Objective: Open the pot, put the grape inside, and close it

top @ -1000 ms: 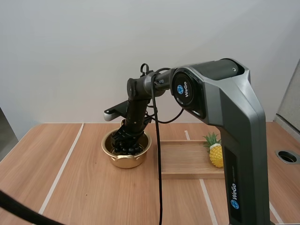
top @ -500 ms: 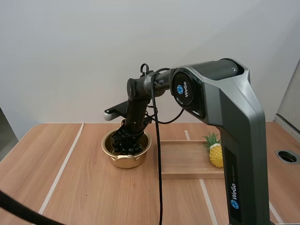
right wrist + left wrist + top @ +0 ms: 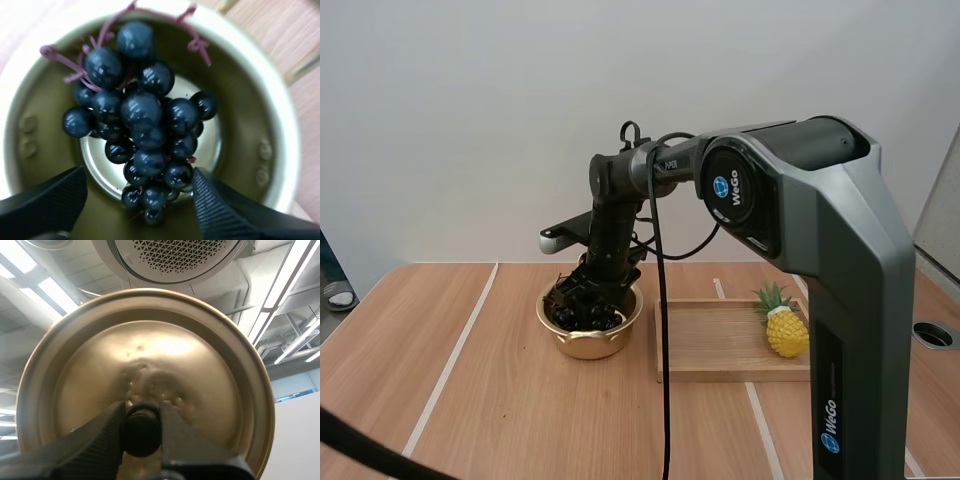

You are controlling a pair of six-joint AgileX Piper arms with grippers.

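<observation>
My right gripper (image 3: 137, 192) stands wide open over the grapes (image 3: 142, 125), which lie inside the pot (image 3: 282, 130). My left gripper (image 3: 142, 412) pinches the lid (image 3: 165, 340) by its knob (image 3: 142, 432), so the pot's mouth is free.

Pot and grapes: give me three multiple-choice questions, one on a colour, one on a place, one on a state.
1. The toy pineapple on the flat wooden tray is: A yellow, B red, C blue.
2. The bunch of dark grapes lies: A on that tray, B inside the round gold metal pot, C beside the pineapple.
3. The fingers of the right gripper are: A shut on the grapes, B shut together, C open.
A, yellow body; B, the pot's wall rings them; C, they stand apart.
</observation>
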